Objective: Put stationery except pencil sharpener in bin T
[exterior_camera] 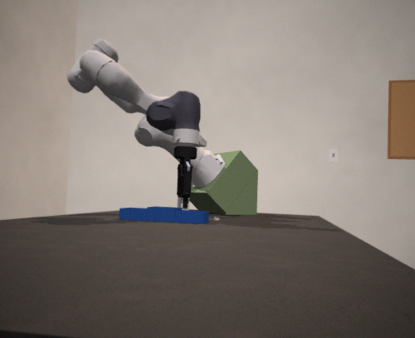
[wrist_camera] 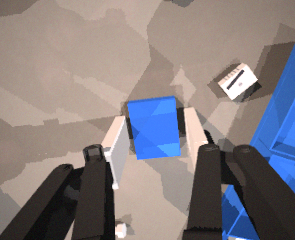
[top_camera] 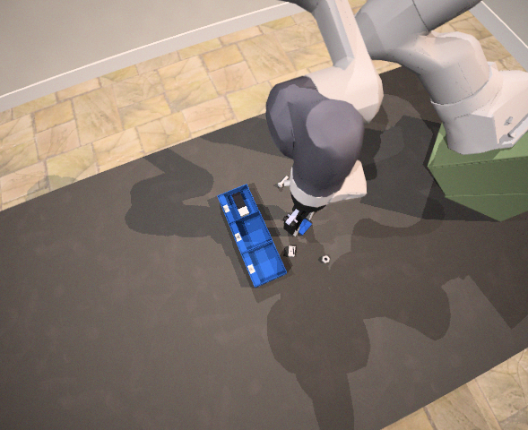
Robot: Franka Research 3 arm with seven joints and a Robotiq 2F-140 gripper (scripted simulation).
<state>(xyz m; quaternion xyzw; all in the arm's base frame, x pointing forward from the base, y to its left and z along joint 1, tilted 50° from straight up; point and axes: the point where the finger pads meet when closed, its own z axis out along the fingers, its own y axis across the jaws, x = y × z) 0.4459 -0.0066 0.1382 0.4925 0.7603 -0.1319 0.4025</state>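
A blue rectangular block (top_camera: pixel 305 227) (wrist_camera: pixel 154 132) lies on the table. My gripper (exterior_camera: pixel 184 208) (wrist_camera: pixel 156 127) is open and low over it, one fingertip on each side, with gaps to the block in the wrist view. The white pencil sharpener (top_camera: pixel 291 251) (wrist_camera: pixel 239 83) lies between the block and the bins. Three joined blue bins (top_camera: pixel 266 230) (exterior_camera: pixel 160 214) (wrist_camera: pixel 287 95) stand beside them. The bin at the far end in the top view holds a dark piece (top_camera: pixel 238 199) and a white piece (top_camera: pixel 243 210). The letters on the bin labels are too small to read.
A white ring-like nut (top_camera: pixel 325 259) (exterior_camera: pixel 216 218) lies to one side of the sharpener. A small white bolt-like piece (top_camera: pixel 282 182) (wrist_camera: pixel 120 230) lies near the bins' far end. The green robot base (top_camera: pixel 490 180) (exterior_camera: pixel 236 192) is at the back.
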